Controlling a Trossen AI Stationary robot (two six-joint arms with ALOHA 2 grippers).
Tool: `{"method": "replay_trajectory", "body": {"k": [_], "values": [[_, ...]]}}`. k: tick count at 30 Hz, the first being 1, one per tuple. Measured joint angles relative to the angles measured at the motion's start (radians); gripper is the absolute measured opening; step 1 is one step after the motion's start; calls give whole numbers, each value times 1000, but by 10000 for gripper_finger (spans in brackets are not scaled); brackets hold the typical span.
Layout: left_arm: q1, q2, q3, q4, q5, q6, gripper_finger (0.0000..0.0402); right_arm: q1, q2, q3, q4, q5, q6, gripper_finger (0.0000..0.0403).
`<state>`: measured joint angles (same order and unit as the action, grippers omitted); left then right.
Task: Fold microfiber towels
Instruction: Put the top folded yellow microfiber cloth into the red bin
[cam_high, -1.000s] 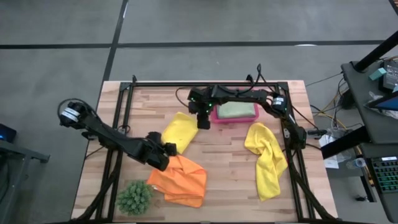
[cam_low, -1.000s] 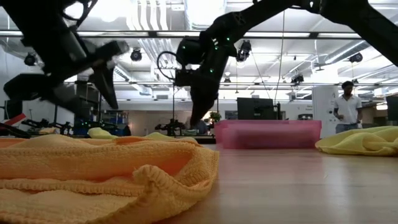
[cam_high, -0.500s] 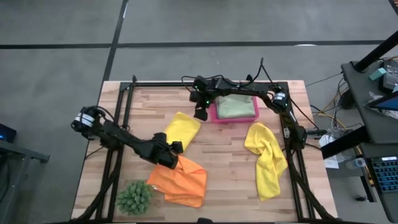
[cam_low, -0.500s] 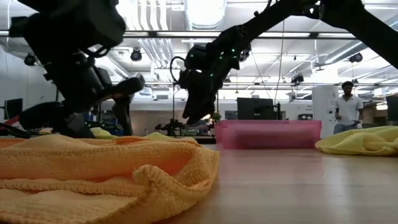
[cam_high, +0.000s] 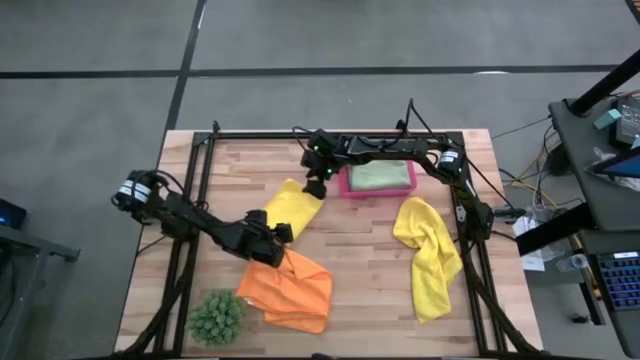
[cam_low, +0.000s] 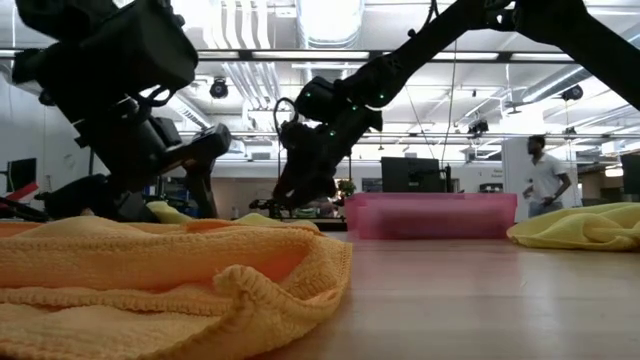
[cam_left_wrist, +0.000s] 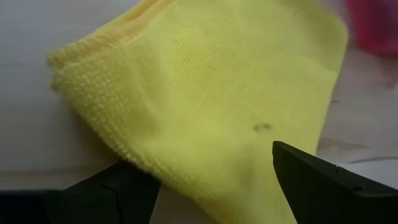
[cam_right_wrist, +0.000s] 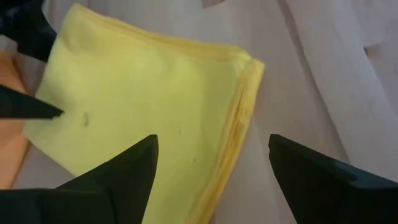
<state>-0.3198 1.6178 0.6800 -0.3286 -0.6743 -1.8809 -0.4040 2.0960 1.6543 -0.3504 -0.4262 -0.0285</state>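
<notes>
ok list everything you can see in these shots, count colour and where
folded yellow towel: one, yellow, table centre, between both grippers
loose yellow towel: one, yellow, crumpled along the right side of the table
orange towel: one, orange, rumpled, front of the table beside the plant ball
green towel: one, sage green, folded inside the tray
tray: one, pink, rear centre of the table
plant ball: one, spiky green, front left corner
table: one, light wood, with a black frame
person: one, standing in the room behind the table
left gripper: open, at the folded yellow towel's near end
right gripper: open, over that towel's far end by the tray
</notes>
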Motion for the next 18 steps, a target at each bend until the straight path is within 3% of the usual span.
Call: {"method": "replay_trajectory", "body": {"k": [6, 10, 18], "values": [[28, 1, -55, 110, 2, 37, 269, 5, 0, -8, 27, 12, 53, 290], [42, 2, -56, 129, 8, 85, 239, 9, 0, -10, 35, 70, 54, 290], [59, 4, -57, 170, 1, 142, 173, 18, 0, -37, 52, 79, 44, 290]]}}
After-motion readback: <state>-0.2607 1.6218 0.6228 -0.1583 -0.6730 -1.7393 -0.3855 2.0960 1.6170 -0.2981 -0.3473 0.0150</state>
